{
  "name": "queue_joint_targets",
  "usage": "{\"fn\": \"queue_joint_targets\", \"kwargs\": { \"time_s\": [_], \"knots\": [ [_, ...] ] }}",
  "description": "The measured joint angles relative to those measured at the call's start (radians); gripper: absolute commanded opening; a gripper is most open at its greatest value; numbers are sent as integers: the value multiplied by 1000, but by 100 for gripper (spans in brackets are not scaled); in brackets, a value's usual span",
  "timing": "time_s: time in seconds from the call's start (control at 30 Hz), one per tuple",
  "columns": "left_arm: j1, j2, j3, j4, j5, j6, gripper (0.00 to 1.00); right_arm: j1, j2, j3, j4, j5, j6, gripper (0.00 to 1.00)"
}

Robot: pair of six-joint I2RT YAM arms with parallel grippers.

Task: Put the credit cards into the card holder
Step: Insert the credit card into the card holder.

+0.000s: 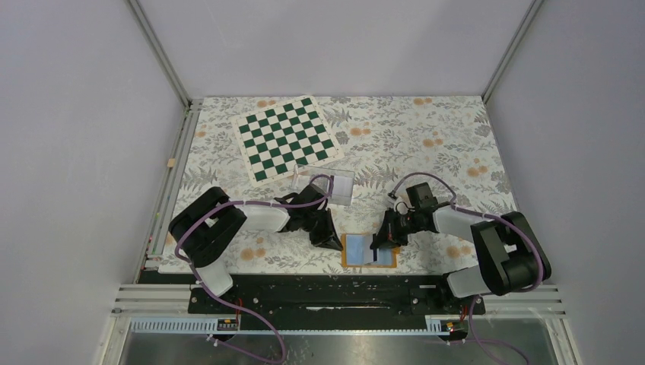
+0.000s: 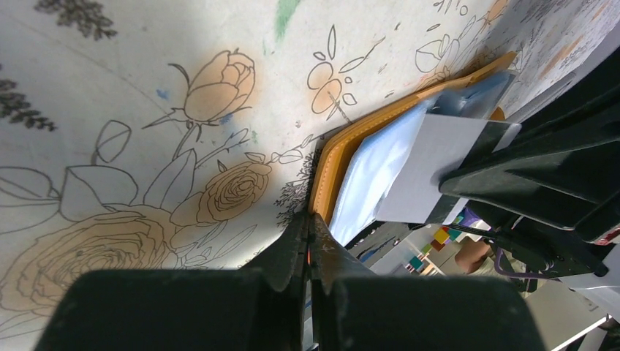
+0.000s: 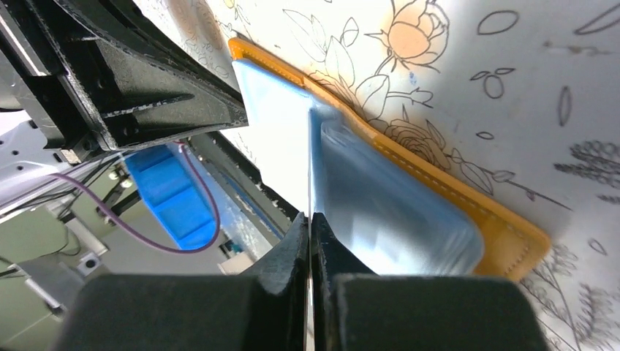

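Card holder [image 1: 357, 251] [image 2: 333, 164] [image 3: 398, 205], a small flat orange rectangular folding wallet with a light blue lining, lies opened out on the floral-printed tablecloth [image 1: 456, 137], directly between the two grippers and close to the arms' bases. Its blue inner face is turned upward and its stitched orange rim shows all round.

A thin pale rectangular credit card [image 2: 439, 157] stands on edge over the blue lining. The right gripper [image 1: 382, 245] [image 3: 310, 219] is clamped on it, both fingers pressed flat against its faces. In the right wrist view the card shows only as a fine line running forward from the fingertips. Its far end reaches the blue pocket area, but whether it has entered a slot cannot be told.

The left gripper [image 1: 333, 242] [image 2: 308, 227] is closed with the holder's thin rim between its fingers. Its tips pinch the orange rim at the holder's edge, on the side away from the right gripper. The two grippers face each other across the holder, near but apart.

Beyond the left gripper, just past its wrist, sits a clear plastic box [image 1: 331, 182]. Farther out in the same direction lies a green and white chessboard [image 1: 285, 137], set at an angle, its near edge just beside the box.
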Motion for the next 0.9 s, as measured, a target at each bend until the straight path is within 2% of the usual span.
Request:
{"fn": "queue_joint_targets", "kwargs": {
  "time_s": [0.17,0.3,0.47,0.73,0.9],
  "knots": [
    [0,0,0,2,0,0,0,1,-89,16,-74,110,-19,0],
    [0,2,0,3,2,0,0,1,-144,5,-59,163,-3,0],
    [-2,5,1,8,5,0,0,1,-143,-58,82,167,73,0],
    [-2,5,1,5,8,1,0,-2,-22,-123,387,84,235,0],
    [-2,5,1,5,9,1,0,-2,-12,-159,462,69,279,0]
  ]
}}
